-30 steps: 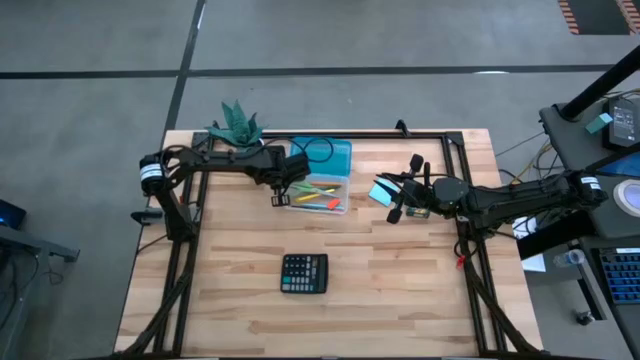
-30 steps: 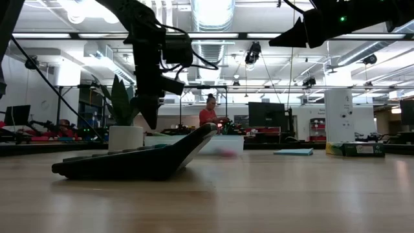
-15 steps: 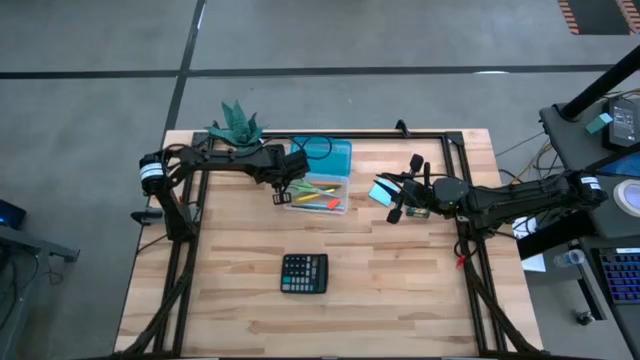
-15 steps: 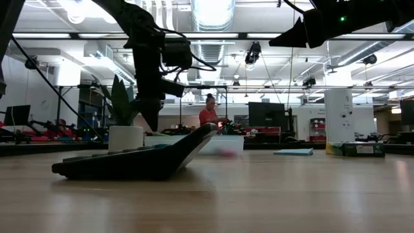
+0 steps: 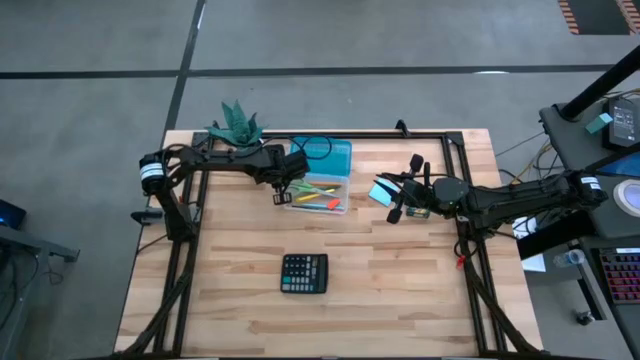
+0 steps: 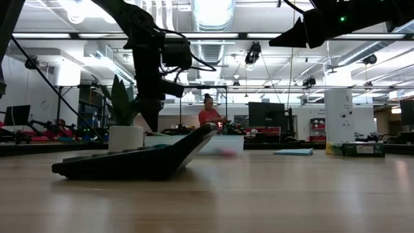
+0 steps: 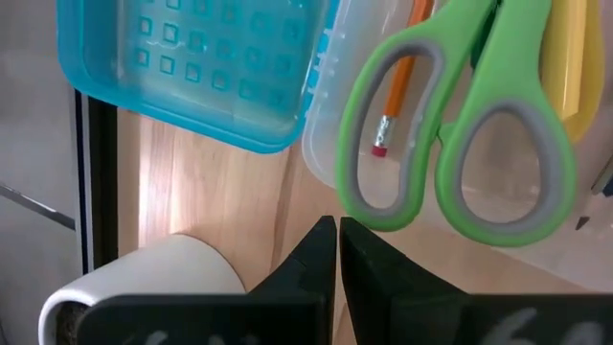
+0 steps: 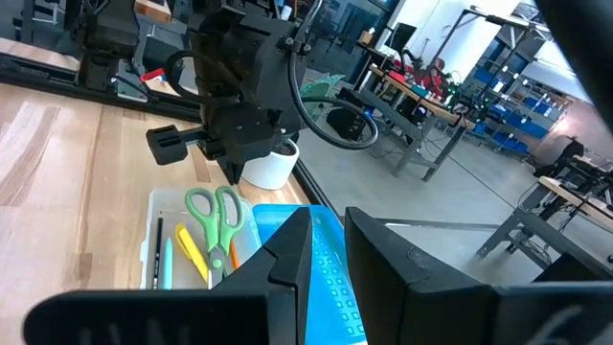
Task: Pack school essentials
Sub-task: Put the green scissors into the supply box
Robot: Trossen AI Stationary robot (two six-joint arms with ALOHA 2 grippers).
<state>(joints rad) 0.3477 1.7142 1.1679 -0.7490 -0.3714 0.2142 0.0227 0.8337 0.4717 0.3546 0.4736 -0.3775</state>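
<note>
Looks mostly packed: scissors (image 7: 460,144), pencils and a pen already lie in the clear case (image 5: 318,194). Left gripper (image 5: 281,195) hovers at the case's plant-side end, fingers pinched together, empty. Right gripper (image 5: 395,200), fingers slightly apart, empty, over the blue note pad (image 5: 380,191) beside the case, so that's left

A black calculator (image 5: 304,273) is lying face up near the middle of the wooden desk (image 5: 400,290); a green potted plant (image 5: 235,123) in a white pot is standing at the far left corner, and a person (image 6: 208,111) is sitting in the room behind
</note>
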